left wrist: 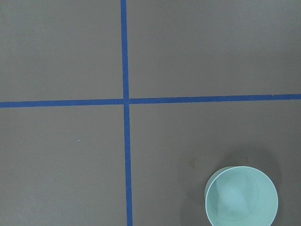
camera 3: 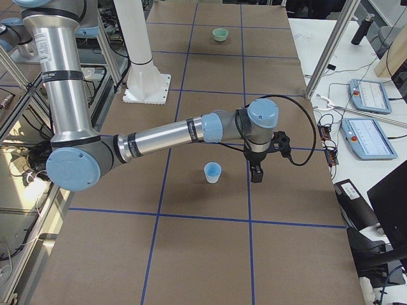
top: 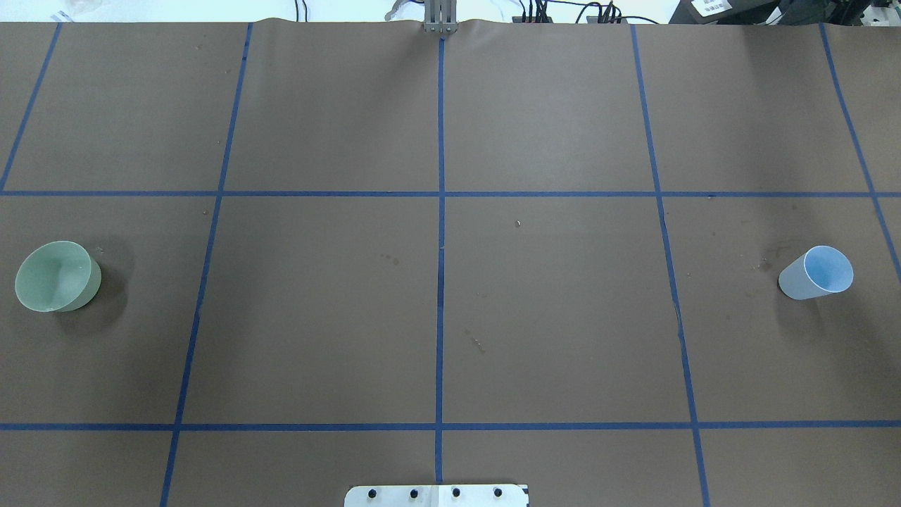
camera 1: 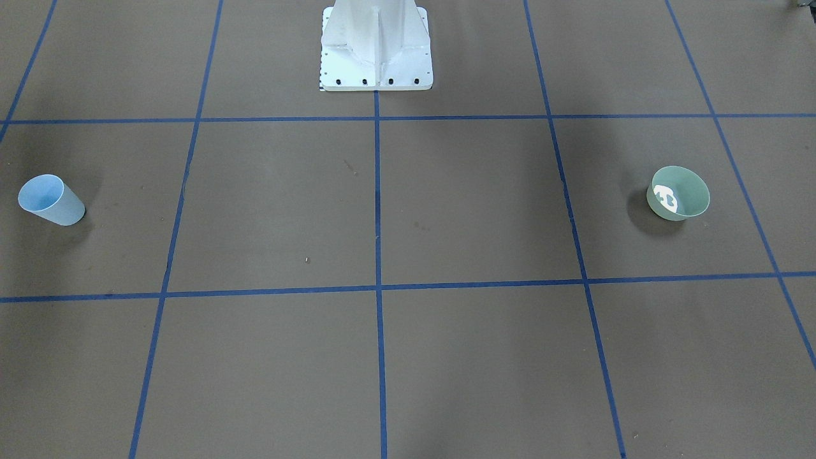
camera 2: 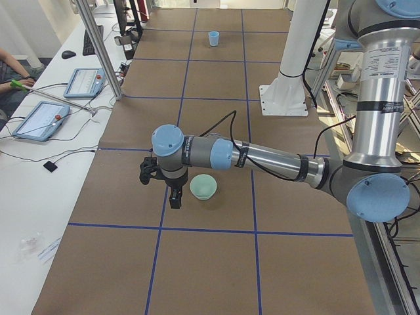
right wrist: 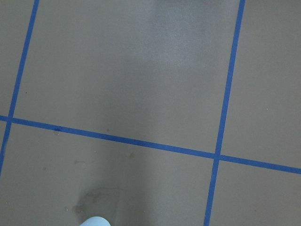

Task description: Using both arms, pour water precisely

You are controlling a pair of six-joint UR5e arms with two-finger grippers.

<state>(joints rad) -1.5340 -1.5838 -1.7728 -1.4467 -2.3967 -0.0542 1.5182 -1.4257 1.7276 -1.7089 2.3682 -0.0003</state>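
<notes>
A green cup (camera 1: 678,193) stands upright on the brown table, at the left in the overhead view (top: 58,276) and low right in the left wrist view (left wrist: 241,197). A light blue cup (camera 1: 51,200) stands at the far right in the overhead view (top: 816,272); its rim shows in the right wrist view (right wrist: 94,221). My left gripper (camera 2: 174,197) hangs just beside the green cup (camera 2: 203,187), towards the table's edge. My right gripper (camera 3: 256,173) hangs beside the blue cup (camera 3: 212,172). I cannot tell whether either gripper is open or shut.
The white pedestal (camera 1: 376,44) stands at the table's robot side. Blue tape lines grid the brown table (top: 549,317). Side benches hold tablets (camera 2: 41,119) (camera 3: 365,95), cables and metal posts. An operator's arm (camera 2: 13,69) shows at a bench.
</notes>
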